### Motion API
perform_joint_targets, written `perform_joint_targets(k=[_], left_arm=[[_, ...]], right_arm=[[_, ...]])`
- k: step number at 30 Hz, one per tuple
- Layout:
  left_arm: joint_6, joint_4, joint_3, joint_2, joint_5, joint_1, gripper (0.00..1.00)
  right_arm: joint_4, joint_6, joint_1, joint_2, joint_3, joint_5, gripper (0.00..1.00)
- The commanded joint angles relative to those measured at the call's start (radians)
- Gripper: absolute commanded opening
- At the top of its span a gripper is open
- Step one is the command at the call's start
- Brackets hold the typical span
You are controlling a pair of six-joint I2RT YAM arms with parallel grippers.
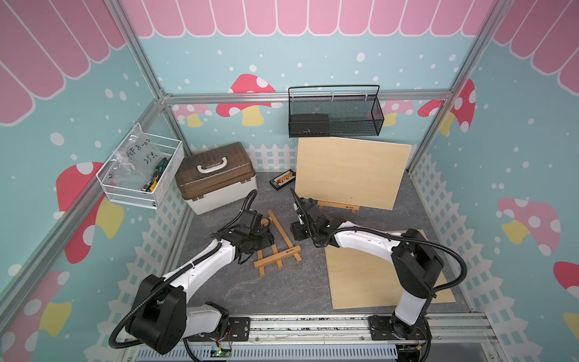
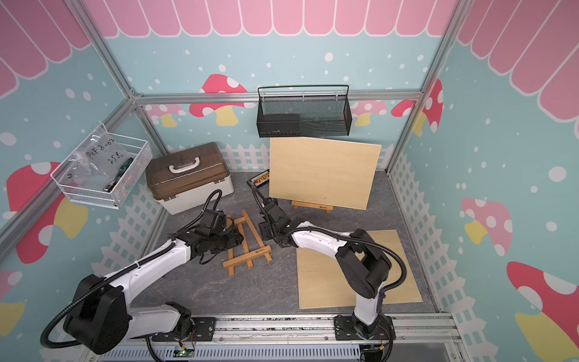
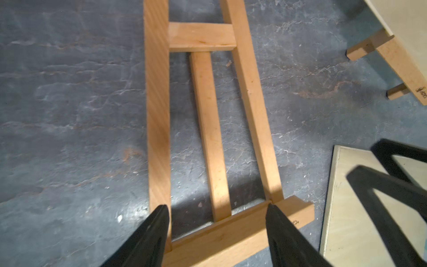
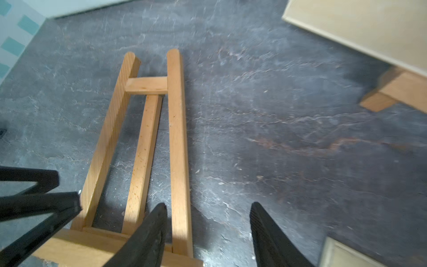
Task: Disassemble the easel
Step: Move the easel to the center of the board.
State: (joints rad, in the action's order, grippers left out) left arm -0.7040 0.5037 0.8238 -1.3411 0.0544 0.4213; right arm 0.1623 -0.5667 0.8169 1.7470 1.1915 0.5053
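Upright board (image 1: 351,172) hides most of 2nd easel (image 1: 338,206), prob. standing.

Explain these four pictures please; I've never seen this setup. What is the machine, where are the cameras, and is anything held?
Two robot arms stand on a rail at the table's near edge. Two pictures look down from overhead, nearly alike; two come from wrist cameras, looking along each tool. On the grey table a small wooden easel lies flat between the arms, with a plywood board beside it; a second board stands on another easel behind, near a toolbox. The left tool and right tool are open at the flat easel; neither holds anything.
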Motion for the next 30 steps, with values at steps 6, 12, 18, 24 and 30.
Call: perform_joint_targets(k=[6,12,18,24,30], left_arm=[[-0.087,0.153,0.237,-0.246,-0.097,0.116,0.66],[-0.107,0.195,0.322,-0.367,-0.105,0.167,0.62],[-0.105,0.195,0.385,-0.449,-0.099,0.185,0.59],[-0.087,0.201,0.448,-0.514,-0.096,0.191,0.57],[-0.078,0.209,0.444,-0.541,-0.098,0.191,0.48]], right_arm=[[-0.042,-0.038,-0.081,-0.179,-0.207,-0.073,0.66],[-0.074,-0.064,-0.114,-0.282,-0.322,-0.09,0.67],[-0.097,-0.089,-0.124,-0.34,-0.394,-0.103,0.67],[-0.102,-0.09,-0.127,-0.358,-0.415,-0.107,0.67],[-0.107,-0.092,-0.127,-0.359,-0.421,-0.103,0.67]])
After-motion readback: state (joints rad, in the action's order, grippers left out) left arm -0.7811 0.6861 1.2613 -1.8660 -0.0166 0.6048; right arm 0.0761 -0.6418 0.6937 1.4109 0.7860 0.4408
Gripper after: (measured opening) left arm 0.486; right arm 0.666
